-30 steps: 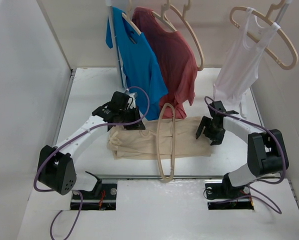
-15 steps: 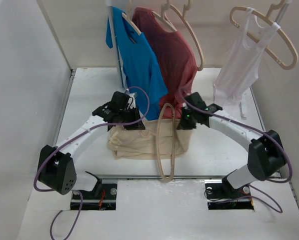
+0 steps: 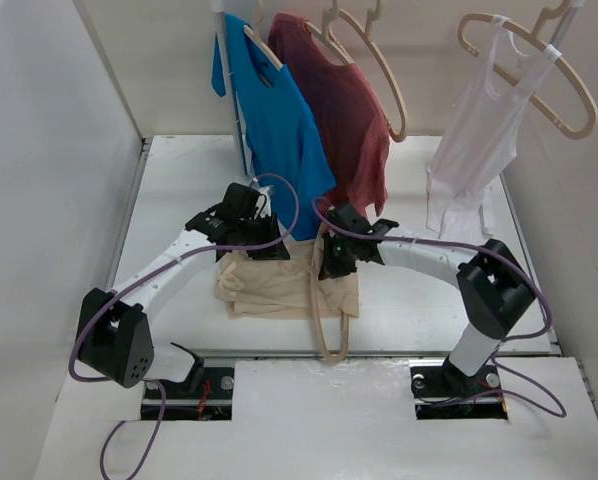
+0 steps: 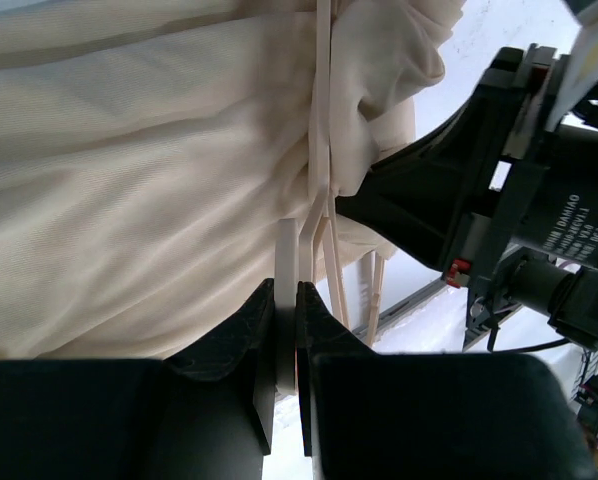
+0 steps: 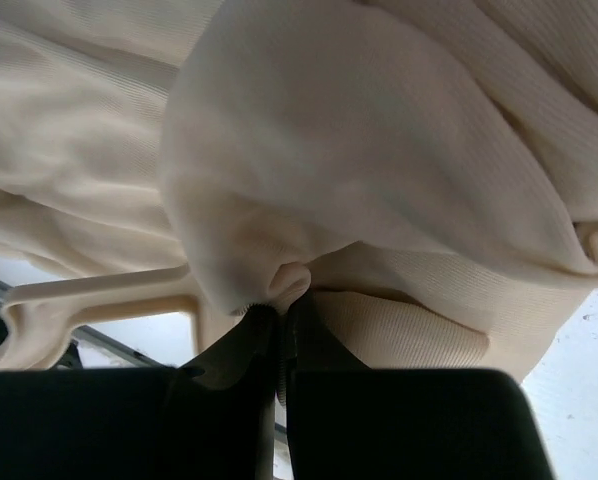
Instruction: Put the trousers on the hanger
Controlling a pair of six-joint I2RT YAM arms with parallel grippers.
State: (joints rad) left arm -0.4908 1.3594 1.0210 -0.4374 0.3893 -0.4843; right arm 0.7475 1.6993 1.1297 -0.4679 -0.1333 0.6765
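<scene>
The beige trousers (image 3: 269,290) lie bunched on the table, their right part gathered toward the middle. The pale hanger (image 3: 331,345) lies over them, its loop reaching to the table's near edge. My left gripper (image 3: 276,250) is shut on the hanger's thin end (image 4: 287,262), with the trousers (image 4: 129,180) close above it. My right gripper (image 3: 329,268) is shut on a fold of the trousers (image 5: 379,150), right by the hanger's bar (image 5: 99,300). In the left wrist view the right gripper (image 4: 479,200) shows as a black body beside the fabric.
On the rail at the back hang a blue T-shirt (image 3: 279,120), a dull red T-shirt (image 3: 351,110) and a white vest (image 3: 479,130), each on its own hanger. White walls close the left and right sides.
My right gripper has shut on the trousers' right end and swept left to the hanger, dragging the fabric with it. The left arm has stayed put.
</scene>
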